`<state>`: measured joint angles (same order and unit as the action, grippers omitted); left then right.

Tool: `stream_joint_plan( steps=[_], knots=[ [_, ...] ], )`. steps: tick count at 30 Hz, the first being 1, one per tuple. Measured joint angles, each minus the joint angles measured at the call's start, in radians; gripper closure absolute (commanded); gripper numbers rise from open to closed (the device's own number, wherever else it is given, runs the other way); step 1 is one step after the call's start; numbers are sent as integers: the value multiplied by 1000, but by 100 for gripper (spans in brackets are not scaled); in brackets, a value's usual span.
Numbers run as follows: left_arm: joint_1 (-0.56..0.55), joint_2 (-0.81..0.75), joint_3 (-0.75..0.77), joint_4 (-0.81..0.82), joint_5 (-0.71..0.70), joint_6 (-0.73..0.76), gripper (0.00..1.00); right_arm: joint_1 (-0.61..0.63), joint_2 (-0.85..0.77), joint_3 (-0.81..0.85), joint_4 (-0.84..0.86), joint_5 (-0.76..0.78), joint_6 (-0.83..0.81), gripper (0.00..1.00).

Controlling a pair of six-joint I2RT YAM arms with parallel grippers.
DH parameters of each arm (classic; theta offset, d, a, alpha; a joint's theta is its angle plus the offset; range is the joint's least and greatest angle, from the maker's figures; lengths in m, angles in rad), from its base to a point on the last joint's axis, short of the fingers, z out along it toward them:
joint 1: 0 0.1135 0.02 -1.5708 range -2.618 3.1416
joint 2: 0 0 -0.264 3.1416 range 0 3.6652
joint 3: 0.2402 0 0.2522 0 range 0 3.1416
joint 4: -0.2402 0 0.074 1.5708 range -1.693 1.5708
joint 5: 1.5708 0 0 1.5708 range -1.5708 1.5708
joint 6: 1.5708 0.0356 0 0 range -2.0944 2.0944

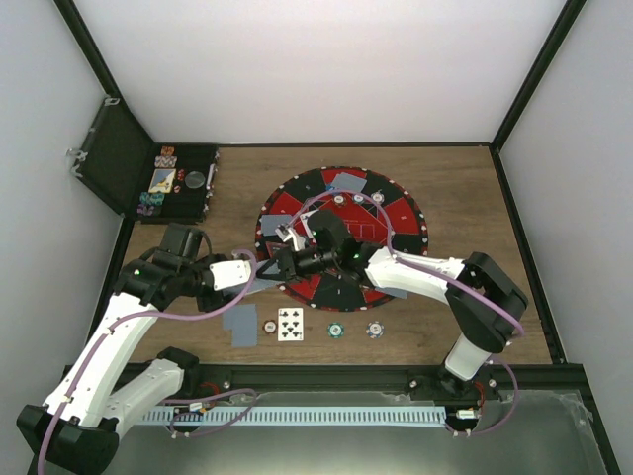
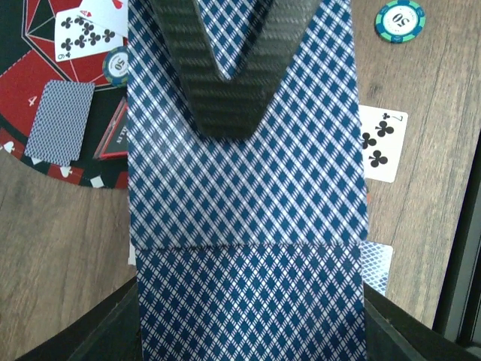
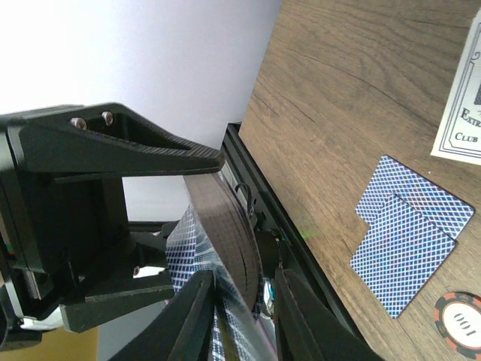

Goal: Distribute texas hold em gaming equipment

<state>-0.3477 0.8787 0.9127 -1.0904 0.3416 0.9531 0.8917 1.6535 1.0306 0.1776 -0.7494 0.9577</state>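
Note:
My left gripper [image 2: 252, 331] is shut on a deck of playing cards [image 2: 248, 210] with blue-and-white diamond backs. The top card lies shifted forward on the deck. My right gripper [image 3: 244, 323] straddles the deck's far end. One of its fingers [image 2: 225, 75] lies flat on the top card; the other stands a little off the deck's underside. In the top view both grippers meet at the mat's near-left edge [image 1: 277, 267]. On the table lie two face-down cards [image 1: 240, 324], a face-up card [image 1: 290, 324] and three chips [image 1: 336, 330].
The round red-and-black mat [image 1: 396, 213] carries several cards and chips, among them a nine of clubs [image 2: 86, 34] and a face-down card [image 2: 60, 120]. An open black case [image 1: 183, 203] with more chips stands at the back left. A black rail [image 1: 326, 376] runs along the near edge.

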Motion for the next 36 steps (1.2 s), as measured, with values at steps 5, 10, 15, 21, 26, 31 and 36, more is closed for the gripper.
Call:
stream_joint_plan(
  steps=[5, 10, 15, 21, 26, 31, 36],
  knots=[
    [0, 0, 0, -8, -15, 0, 96, -7, 0, -8, -8, 3, 2, 68],
    [0, 0, 0, -15, -21, 0, 96, -7, 0, -14, -8, 2, 4, 76],
    [0, 0, 0, -23, -27, 0, 96, -7, -6, -14, -14, 5, 2, 86],
    [0, -1, 0, -23, -26, 0, 96, -15, -40, -14, -39, 18, -8, 99],
    [0, -2, 0, -23, -26, 0, 96, -39, -81, -19, -61, 22, -22, 99],
    [0, -7, 0, -23, -26, 0, 96, -71, -111, -27, -89, 25, -36, 99],
    [0, -7, 0, -23, -26, 0, 96, -139, -152, -74, -98, 11, -41, 99]
  ],
)
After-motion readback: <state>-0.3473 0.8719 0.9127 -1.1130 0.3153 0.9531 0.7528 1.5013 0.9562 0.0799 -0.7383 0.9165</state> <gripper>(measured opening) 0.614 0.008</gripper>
